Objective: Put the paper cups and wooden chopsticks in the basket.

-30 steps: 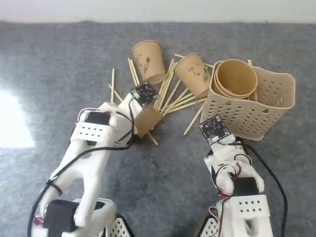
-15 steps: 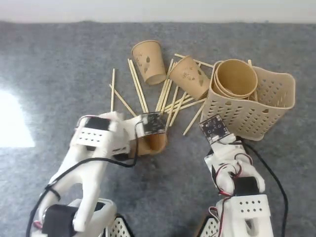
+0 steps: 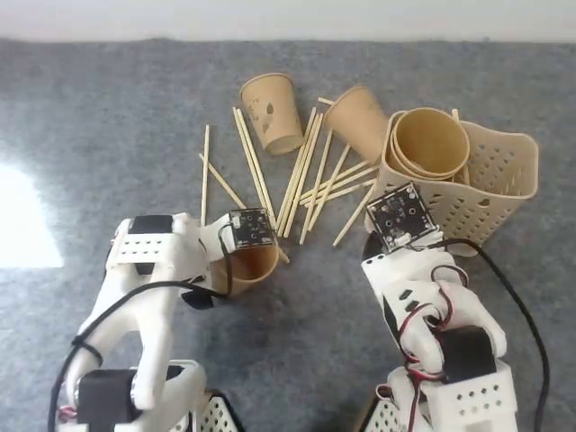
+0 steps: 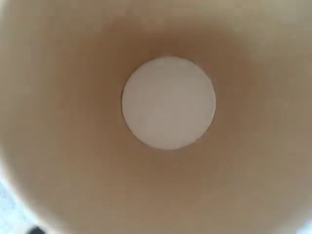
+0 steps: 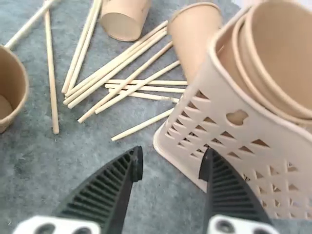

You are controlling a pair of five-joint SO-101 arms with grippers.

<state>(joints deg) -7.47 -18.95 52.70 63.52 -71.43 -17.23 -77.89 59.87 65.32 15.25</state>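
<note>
Left arm change: the left tool (image 3: pixel 239 252) has pulled back from the pile toward its own base. It grips a brown paper cup (image 3: pixel 252 268), and its wrist view looks straight into this cup.
Right arm change: the right tool (image 5: pixel 171 153) has advanced to the near corner of the beige perforated plastic basket (image 3: pixel 450 211). Its jaws stand partly open and hold nothing.
Meaning: one cup seems secured, but it is now farther from the basket, so the carry is not yet done.
Cups outside: three. These are the held one, a second paper cup (image 3: pixel 270 112) lying on the grey worktop (image 3: pixel 108 117), and a third paper cup (image 3: pixel 358 121) just beside the basket.
Cups inside: one nested stack of paper cups (image 3: pixel 432 144), about three rims.
Wooden chopsticks (image 3: pixel 306 175): about a dozen lie loose and overlapping, so the count is uncertain.
</note>
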